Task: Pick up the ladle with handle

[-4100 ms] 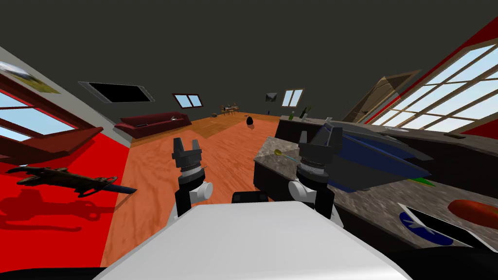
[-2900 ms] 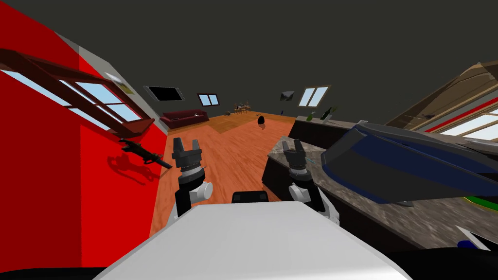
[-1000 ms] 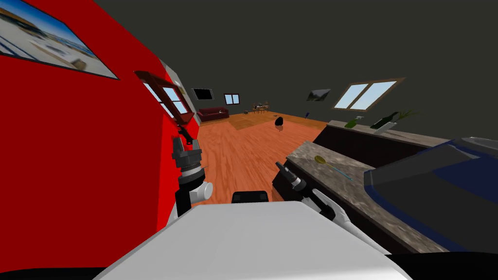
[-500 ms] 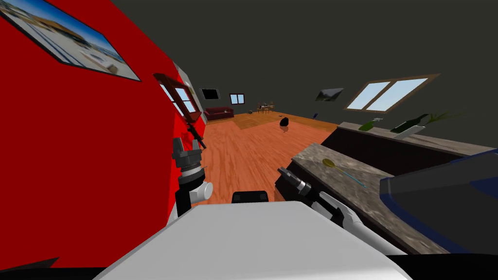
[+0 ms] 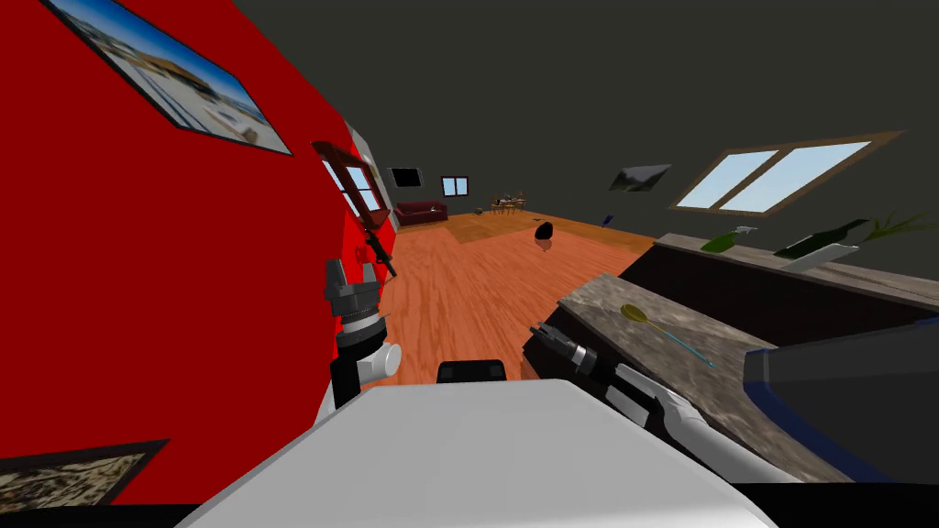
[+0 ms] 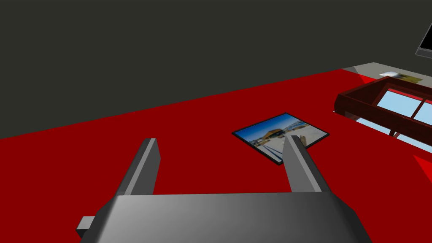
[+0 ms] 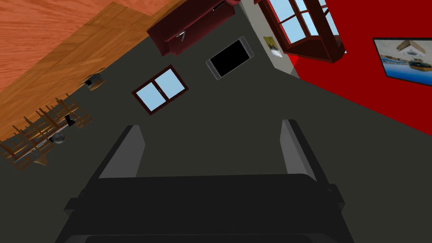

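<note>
Head view: the ladle (image 5: 636,314) lies flat on the marbled grey table (image 5: 724,394) to my right, its olive bowl toward the table's far end and its thin teal handle running back toward a big dark, blue-edged object (image 5: 853,394). Right gripper (image 5: 537,329) hangs off the table's outer edge, apart from the ladle, with its fingers (image 7: 291,143) spread and holding nothing. Left gripper (image 5: 352,267) is raised beside the red wall (image 5: 183,275), fingers (image 6: 145,164) likewise spread and bare.
</note>
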